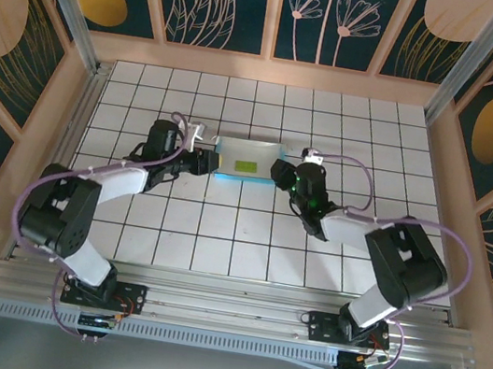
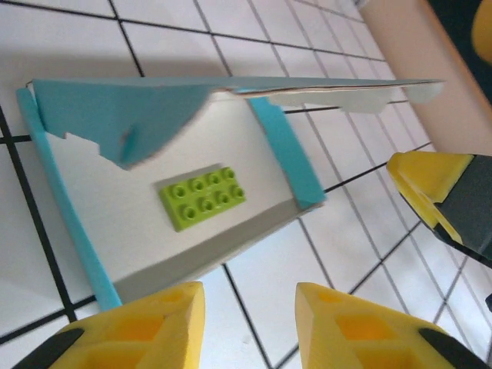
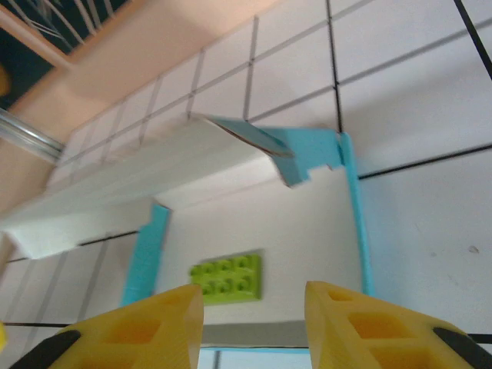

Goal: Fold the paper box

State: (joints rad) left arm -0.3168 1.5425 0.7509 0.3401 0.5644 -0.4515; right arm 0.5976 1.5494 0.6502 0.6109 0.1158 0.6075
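The paper box [image 1: 230,155] lies between the two grippers, partly folded: teal side walls raised, pale inside facing up, one long flap leaning over it. A lime-green block [image 2: 204,196] rests on its floor. The left gripper [image 2: 250,327] sits just short of one end, jaws moderately parted and holding nothing. The right gripper [image 3: 254,327] faces the opposite end, likewise parted and empty. The box rests on a tiled table [image 1: 220,228].

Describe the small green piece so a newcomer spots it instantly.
Start at the white tiled table; near its middle lies the half-folded paper box. On its pale inner floor sits the lime-green studded brick, the only green thing among teal flaps.
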